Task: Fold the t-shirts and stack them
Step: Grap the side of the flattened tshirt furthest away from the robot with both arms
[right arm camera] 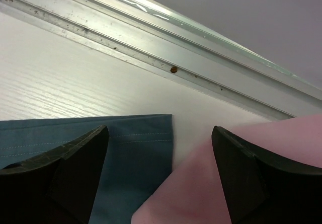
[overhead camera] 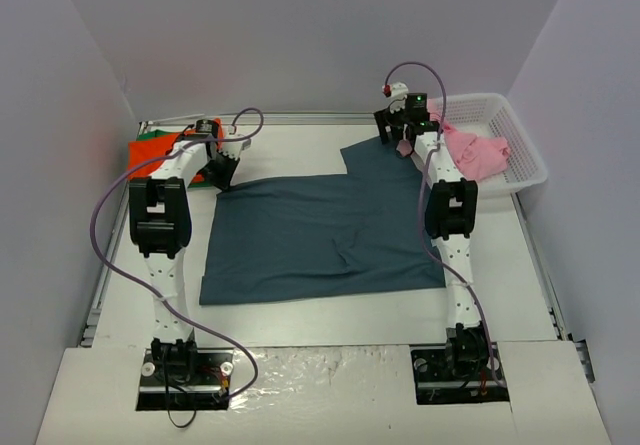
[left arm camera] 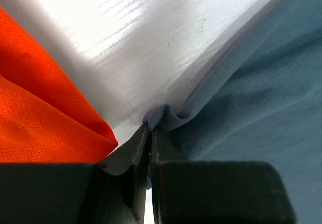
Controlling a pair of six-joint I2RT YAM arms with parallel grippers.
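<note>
Left pincer clamped on the blue shirt's corner, right pincer open over its sleeve.

The dark slate-blue t-shirt [overhead camera: 320, 235] lies spread mid-tabletop [overhead camera: 290, 150], its long axis running left to right in the top view. The left pincer [left arm camera: 150, 128], jaws closed, grips a small fold of the shirt's upper-left corner, just beside the orange-red t-shirt [left arm camera: 45, 108]. The right pincer [right arm camera: 158, 133] stands wide apart, gripping nothing, above the blue sleeve hem at upper right, where the pink t-shirt [right arm camera: 211, 183] spills from the basket [overhead camera: 525, 160]. Each arm is nearest its own corner.
</note>
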